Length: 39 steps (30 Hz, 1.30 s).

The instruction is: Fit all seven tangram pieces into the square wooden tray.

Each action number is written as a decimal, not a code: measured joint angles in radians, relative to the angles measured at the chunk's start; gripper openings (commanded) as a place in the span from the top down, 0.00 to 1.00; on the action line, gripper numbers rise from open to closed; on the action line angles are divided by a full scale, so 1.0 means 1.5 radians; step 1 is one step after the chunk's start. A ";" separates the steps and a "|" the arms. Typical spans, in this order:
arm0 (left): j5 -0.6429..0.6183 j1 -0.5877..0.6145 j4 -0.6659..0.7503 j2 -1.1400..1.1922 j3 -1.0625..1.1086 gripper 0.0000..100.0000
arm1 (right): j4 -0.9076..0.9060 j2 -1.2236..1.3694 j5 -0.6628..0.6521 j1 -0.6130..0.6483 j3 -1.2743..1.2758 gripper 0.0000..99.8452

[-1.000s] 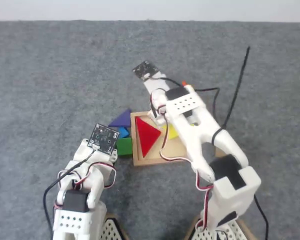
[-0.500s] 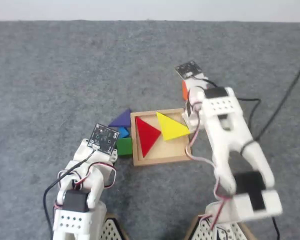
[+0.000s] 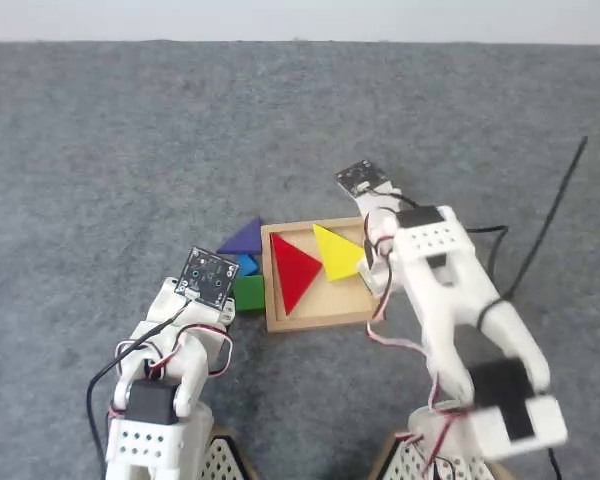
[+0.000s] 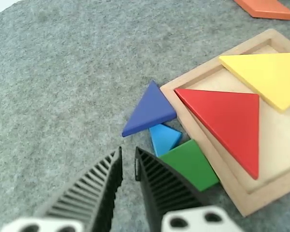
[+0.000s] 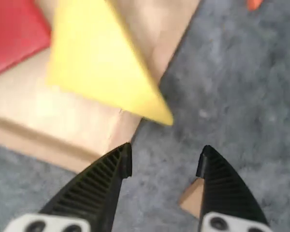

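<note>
**Left pincer** [image 4: 128,153]: your left arm's fingers are barely parted, with a slim gap between them and nothing in the grip. It hangs over the grey mat [image 3: 100,150].

**Green square** [image 4: 189,164]: lies just ahead of the left pincer, close beside one finger. It sits flat on the mat against the tray's outer rim.

**Light blue triangle** [image 4: 164,137]: the small piece straight ahead of the left fingertips. It sits between the green square and the dark blue triangle and touches both.

**Dark blue triangle** [image 4: 150,108]: lies a little farther ahead of the same fingertips, on the mat. One corner meets the tray's corner.

**Tray** [image 3: 320,322]: the square wooden one, between your two pincers. It is ahead of the left pincer toward the right arm's side, and its rim lies just ahead of the right pincer's tips.

**Red triangle** [image 3: 293,268]: lies flat inside the tray, on the half nearer the left pincer.

**Yellow triangle** [image 5: 101,67]: lies in the tray directly ahead of the right pincer. Its nearest corner reaches out over the rim toward the fingers.

**Right pincer** [image 5: 166,150]: your right arm's fingers are spread wide and hold nothing. Mat shows between them, at the tray's outer edge.

**Orange piece** [image 4: 266,7]: lies on the mat beyond the tray, well apart from the left pincer.
</note>
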<state>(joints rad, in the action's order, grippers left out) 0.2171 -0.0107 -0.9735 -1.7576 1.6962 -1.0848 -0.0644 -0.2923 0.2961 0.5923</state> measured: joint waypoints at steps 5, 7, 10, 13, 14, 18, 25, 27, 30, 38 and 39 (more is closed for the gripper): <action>0.000 0.001 0.000 0.000 0.000 0.95 | 0.003 0.101 0.000 -0.012 -0.076 0.77; 0.000 0.001 0.000 0.000 0.000 0.95 | 0.003 0.127 0.000 -0.018 -0.108 0.77; 0.000 0.001 0.000 0.000 0.000 0.95 | 0.003 0.153 -0.001 -0.021 -0.153 0.77; 0.000 0.001 0.000 0.000 0.000 0.95 | 0.003 0.174 -0.001 -0.021 -0.189 0.77; 0.000 0.001 0.000 0.000 0.000 0.95 | 0.003 0.181 -0.001 -0.021 -0.200 0.77; 0.000 0.001 0.000 0.000 0.000 0.95 | 0.003 0.217 -0.001 -0.021 -0.242 0.77; 0.000 0.001 0.000 0.000 0.000 0.95 | 0.003 0.278 -0.001 -0.009 -0.304 0.77; 0.000 0.001 0.000 0.000 0.000 0.95 | 0.003 0.282 -0.001 0.007 -0.312 0.77; 0.000 0.001 0.000 0.000 0.000 0.95 | 0.003 0.282 -0.001 0.039 -0.325 0.77; 0.000 0.001 0.000 0.000 0.000 0.95 | 0.003 0.294 0.016 0.107 -0.343 0.77; 0.000 0.001 0.000 0.000 0.000 0.95 | 0.003 0.294 0.016 0.116 -0.345 0.77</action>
<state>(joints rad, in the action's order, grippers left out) 0.2171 -0.0092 -0.9735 -1.7576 1.6962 -1.0802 0.3759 -0.2677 0.4695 0.0752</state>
